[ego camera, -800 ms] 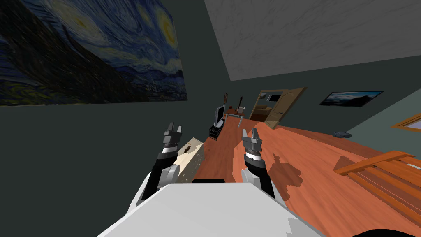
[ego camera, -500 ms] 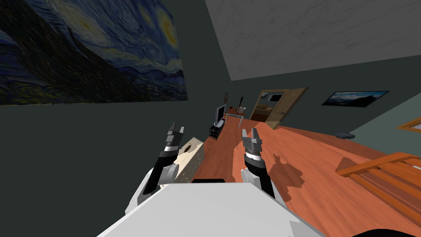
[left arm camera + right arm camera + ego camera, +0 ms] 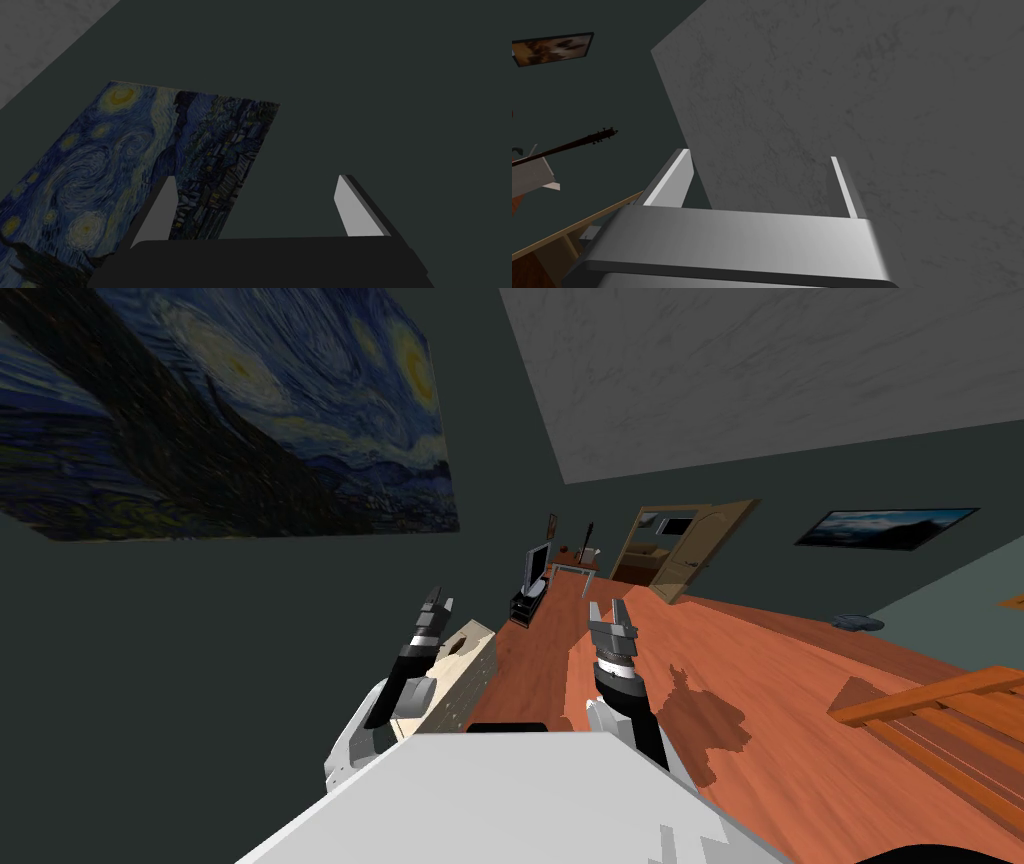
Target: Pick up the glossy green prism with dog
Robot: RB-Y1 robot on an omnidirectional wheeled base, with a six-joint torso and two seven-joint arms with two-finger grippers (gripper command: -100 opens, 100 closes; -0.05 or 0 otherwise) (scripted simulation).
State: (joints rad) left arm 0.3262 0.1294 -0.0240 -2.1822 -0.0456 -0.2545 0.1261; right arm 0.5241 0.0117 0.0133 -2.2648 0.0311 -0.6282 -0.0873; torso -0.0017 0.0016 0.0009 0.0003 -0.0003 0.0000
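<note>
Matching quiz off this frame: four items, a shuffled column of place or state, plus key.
Items:
1. left gripper
2. right gripper
3. swirly blue painting
4. wooden door

Place or state:
A. standing open at the far end of the room
B. open, beside the pale cabinet
C. hung on the dark wall
D. open, above the reddish floor

Pairs: 1-B, 2-D, 3-C, 4-A.

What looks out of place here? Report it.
Nothing stands out. The whole picture's slant is the camera's. The left claw and right claw are open and empty; the far door stands ajar.
</note>
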